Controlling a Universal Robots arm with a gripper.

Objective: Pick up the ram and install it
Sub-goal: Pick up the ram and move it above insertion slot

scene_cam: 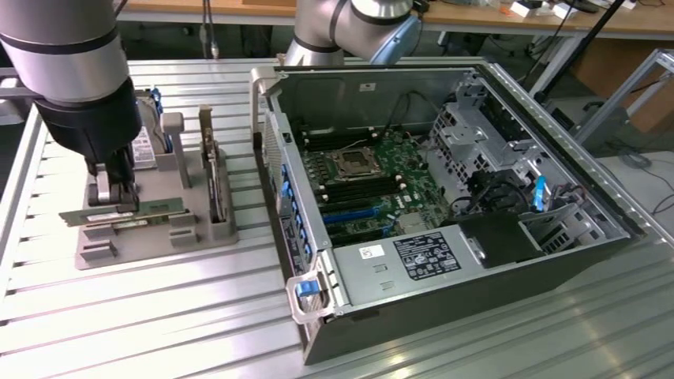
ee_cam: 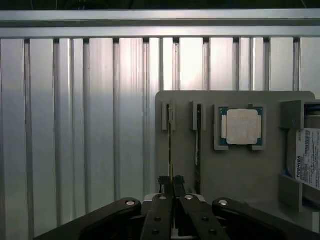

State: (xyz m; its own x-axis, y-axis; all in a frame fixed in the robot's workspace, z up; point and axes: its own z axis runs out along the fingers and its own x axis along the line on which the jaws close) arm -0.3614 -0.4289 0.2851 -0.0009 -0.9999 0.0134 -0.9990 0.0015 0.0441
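Note:
The ram (ee_cam: 170,140) is seen edge-on as a thin green stick held above the grey holder (ee_cam: 235,170). My gripper (ee_cam: 171,181) holds it near the middle, with its black fingers (ee_cam: 164,182) shut on the stick's edge. In the exterior view my gripper (scene_cam: 110,199) stands low over the grey holder (scene_cam: 158,237) at that view's left, well apart from the open computer case (scene_cam: 316,316). The case's green motherboard (scene_cam: 364,181) lies exposed, with black and blue slots beside the processor socket.
A second thin stick (ee_cam: 198,140) stands in a slot of the holder. On the holder also sit a square processor (ee_cam: 241,126), a labelled hard drive (ee_cam: 307,155) and an upright expansion card (scene_cam: 216,178). The ribbed aluminium table (scene_cam: 158,316) runs around both.

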